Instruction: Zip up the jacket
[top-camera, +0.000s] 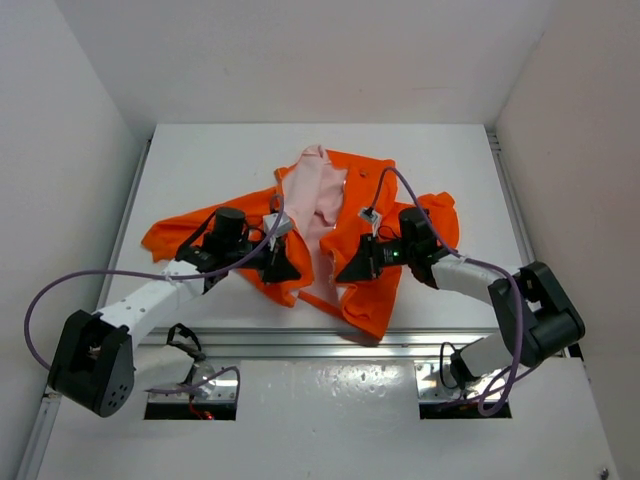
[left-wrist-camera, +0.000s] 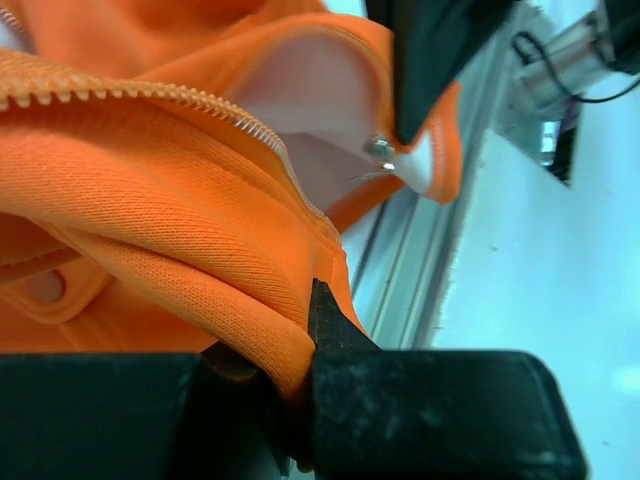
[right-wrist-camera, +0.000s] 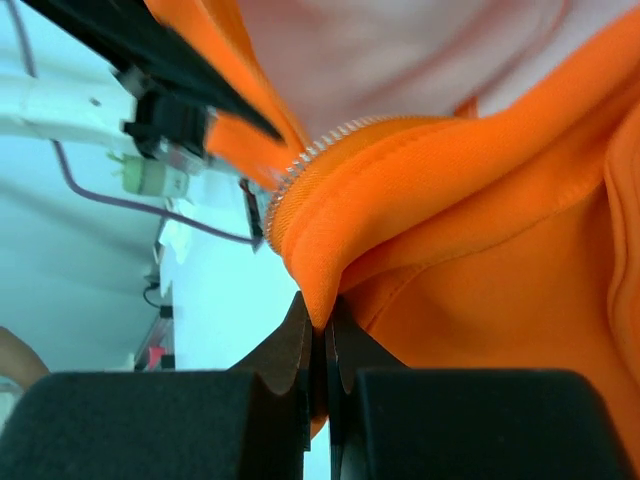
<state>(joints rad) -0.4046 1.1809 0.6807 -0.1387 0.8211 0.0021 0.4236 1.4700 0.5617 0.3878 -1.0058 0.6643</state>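
At frame centre, jacket (top-camera: 352, 195) open on table (top-camera: 200, 160), left gripper (top-camera: 288, 265) clenched on one front edge, right gripper (top-camera: 350, 268) clenched on the other, zipper (left-wrist-camera: 250, 125) unjoined.

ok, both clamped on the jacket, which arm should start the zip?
Right, probably. The left wrist view shows a small metal part, apparently the slider, just below the right gripper tip. The left gripper pinches the jacket on the opposite zipper edge, so it can hold.

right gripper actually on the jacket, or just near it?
Touching. In the right wrist view the right gripper is shut on a fold of the jacket: the orange edge is pinched between its fingers with no gap.
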